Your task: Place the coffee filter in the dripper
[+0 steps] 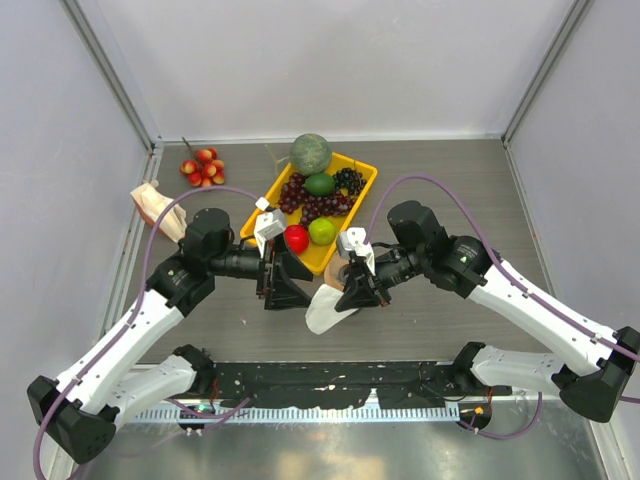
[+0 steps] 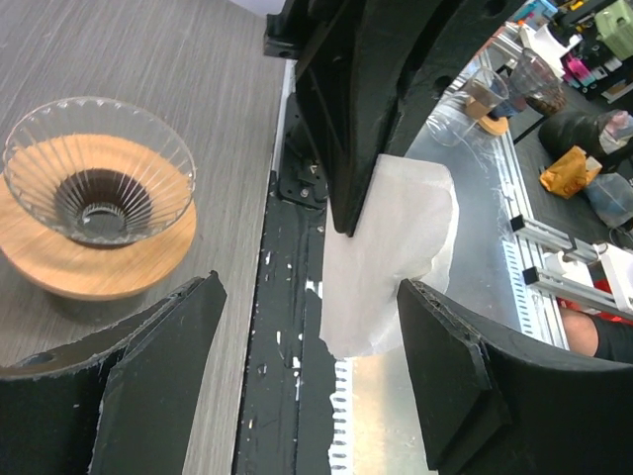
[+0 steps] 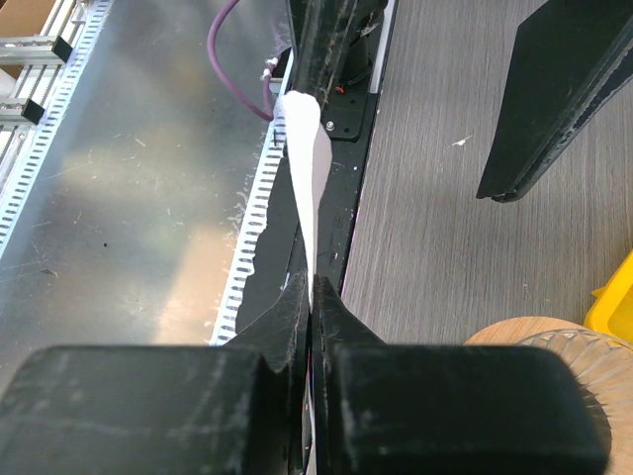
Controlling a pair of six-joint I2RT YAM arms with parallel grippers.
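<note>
My right gripper (image 3: 312, 285) is shut on the coffee filter (image 3: 303, 168), a thin white paper that hangs from its fingertips above the table. The filter also shows in the top view (image 1: 325, 312) and the left wrist view (image 2: 388, 252). My left gripper (image 2: 309, 287) is open and empty, its fingers on either side of the filter's lower end without touching it. The dripper (image 2: 99, 178), a clear ribbed cone, sits on a tan wooden ring (image 2: 59, 267) behind it. The dripper's rim shows at the lower right of the right wrist view (image 3: 584, 354). In the top view the right gripper (image 1: 356, 292) mostly hides the dripper.
A yellow tray (image 1: 370, 175) of fruit stands just behind both grippers. A red fruit cluster (image 1: 203, 167) and a beige paper bundle (image 1: 152, 205) lie at the far left. A black rail (image 1: 330, 385) and a metal strip run along the near edge.
</note>
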